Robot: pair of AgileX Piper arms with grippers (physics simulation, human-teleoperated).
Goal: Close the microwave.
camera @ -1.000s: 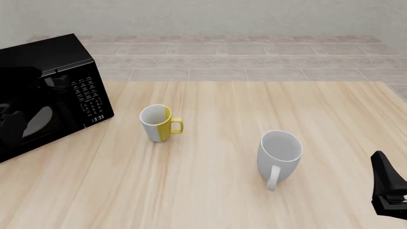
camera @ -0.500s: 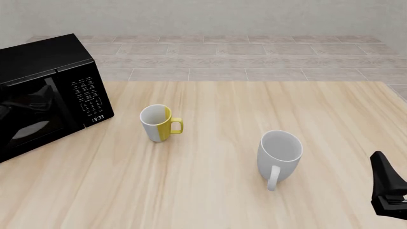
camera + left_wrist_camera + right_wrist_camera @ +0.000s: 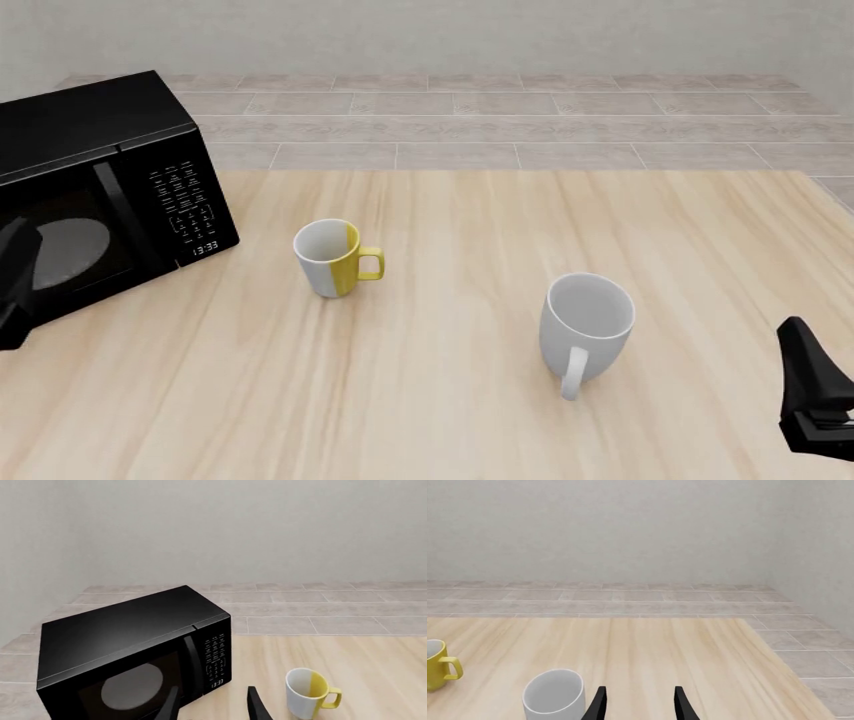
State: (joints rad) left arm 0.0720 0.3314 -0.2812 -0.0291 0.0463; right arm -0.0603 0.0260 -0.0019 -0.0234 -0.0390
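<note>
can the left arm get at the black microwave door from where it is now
Probably yes: the left gripper is open, facing the glossy black microwave, with nothing between them; the yellow-and-white mug stands off to the side.

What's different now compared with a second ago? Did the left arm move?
The left gripper has pulled back from the microwave front to the near left edge of the front view, open and holding nothing. The door looks flush, its window now clear of arm reflections and showing the pale turntable. The yellow mug, white mug and right gripper stayed put.
</note>
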